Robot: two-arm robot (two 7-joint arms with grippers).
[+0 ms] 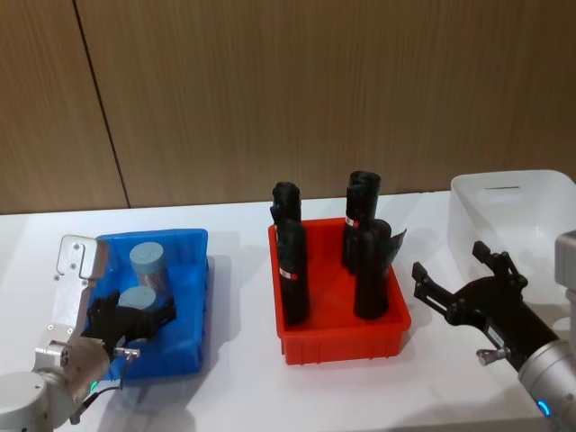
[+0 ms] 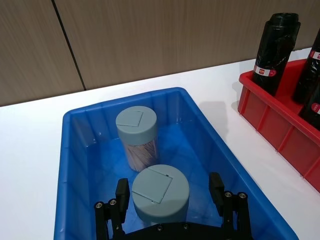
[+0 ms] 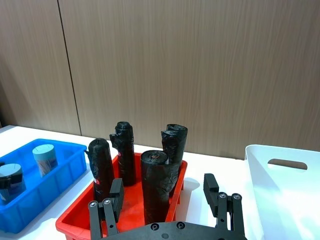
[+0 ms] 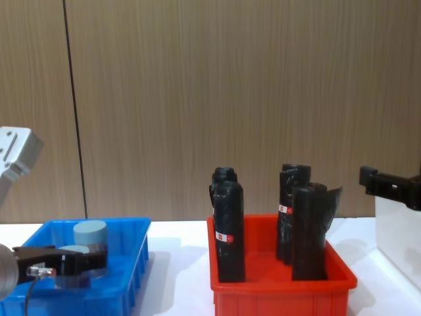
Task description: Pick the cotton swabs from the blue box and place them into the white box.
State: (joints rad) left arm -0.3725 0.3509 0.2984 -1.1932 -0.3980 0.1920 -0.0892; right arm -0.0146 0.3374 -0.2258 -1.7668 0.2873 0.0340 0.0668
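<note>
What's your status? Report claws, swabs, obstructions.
Left claw open, straddling near cotton swabs jar in blue box, not closed. Second jar behind it. Right claw open, hovering by white box. Red bin of black rolls stands between boxes.

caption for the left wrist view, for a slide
Open left pincer straddling the nearer grey-lidded clear plastic cotton swab jar in the shallow blue plastic bin, second jar behind
</note>
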